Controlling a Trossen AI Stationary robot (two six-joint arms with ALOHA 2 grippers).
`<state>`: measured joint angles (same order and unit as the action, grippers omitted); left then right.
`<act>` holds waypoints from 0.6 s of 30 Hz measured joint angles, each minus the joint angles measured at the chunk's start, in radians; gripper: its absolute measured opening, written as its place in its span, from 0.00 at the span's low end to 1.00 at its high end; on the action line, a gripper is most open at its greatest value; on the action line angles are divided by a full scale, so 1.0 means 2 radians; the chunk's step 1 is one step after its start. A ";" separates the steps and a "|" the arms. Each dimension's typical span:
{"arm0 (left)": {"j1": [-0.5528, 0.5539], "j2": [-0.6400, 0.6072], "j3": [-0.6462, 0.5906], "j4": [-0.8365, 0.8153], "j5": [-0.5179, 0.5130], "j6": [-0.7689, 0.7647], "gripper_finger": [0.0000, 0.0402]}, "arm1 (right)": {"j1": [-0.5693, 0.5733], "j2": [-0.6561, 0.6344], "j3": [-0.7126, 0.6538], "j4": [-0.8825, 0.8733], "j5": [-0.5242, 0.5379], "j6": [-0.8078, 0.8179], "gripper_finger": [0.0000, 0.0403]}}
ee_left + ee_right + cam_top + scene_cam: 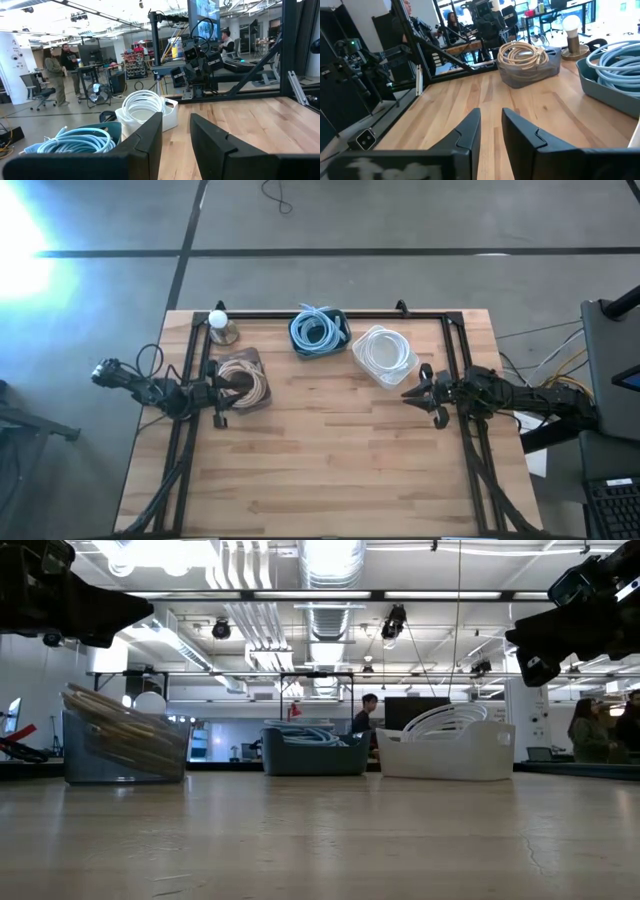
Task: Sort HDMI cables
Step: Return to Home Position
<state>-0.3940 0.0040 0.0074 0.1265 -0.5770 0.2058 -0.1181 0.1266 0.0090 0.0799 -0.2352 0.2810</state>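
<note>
Seen from above, the left tool (226, 392) overlaps the dark bin (257, 355), hiding part of the beige-tan cables (250, 380). In the low view the left arm (60, 595) and right arm (585, 610) run off the top edge. The right wrist picture cuts the light blue cables (615, 57) and their bin (605, 92) short. A pale sliver (636, 137) at its edge is perhaps the white bin. Coils per bin cannot be counted.

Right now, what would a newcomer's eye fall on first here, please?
Three bins line the back of the table, one colour each: tan cables in the dark bin at left, light blue cables in the blue bin midway, white cables in the white bin at right. The left gripper and right gripper hover open and empty at either side.
</note>
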 joint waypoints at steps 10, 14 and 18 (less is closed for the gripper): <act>0.000 0.000 0.000 0.000 0.000 0.000 0.26 | 0.000 0.000 0.000 0.000 0.000 0.000 0.22; 0.000 0.000 0.000 0.000 0.000 0.000 0.26 | 0.000 0.000 0.000 0.000 0.000 0.000 0.23; 0.000 0.000 0.000 0.000 0.000 0.000 0.26 | 0.000 0.000 0.000 0.000 0.000 0.000 0.21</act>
<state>-0.3939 0.0040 0.0074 0.1265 -0.5769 0.2058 -0.1181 0.1268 0.0093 0.0799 -0.2352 0.2806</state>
